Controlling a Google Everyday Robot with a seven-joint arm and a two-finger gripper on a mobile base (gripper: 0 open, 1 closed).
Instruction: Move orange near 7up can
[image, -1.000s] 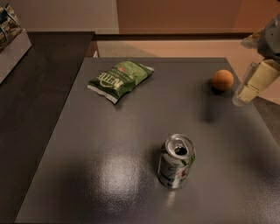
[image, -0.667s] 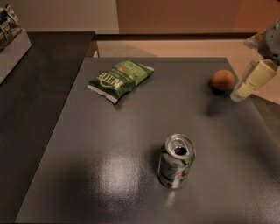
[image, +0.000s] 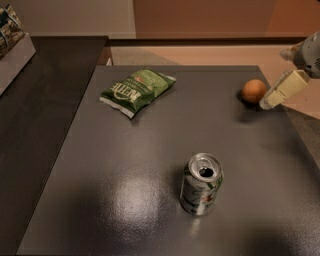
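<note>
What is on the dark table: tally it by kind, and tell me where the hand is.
orange: 1
7up can: 1
green chip bag: 1
total: 3
hand: just right of the orange.

Dark grey surface (image: 125, 210), slightly glossy, with a soft overhead-light glare near its front centre. A darker counter (image: 45, 130) adjoins it on the left and carries a pale box (image: 15, 62) at its far corner. Beyond lie tan floor (image: 200, 55), a beige wall (image: 75, 17) and a brown-orange wall panel (image: 210, 17). The gripper (image: 268, 102) hangs at the surface's far right edge.
</note>
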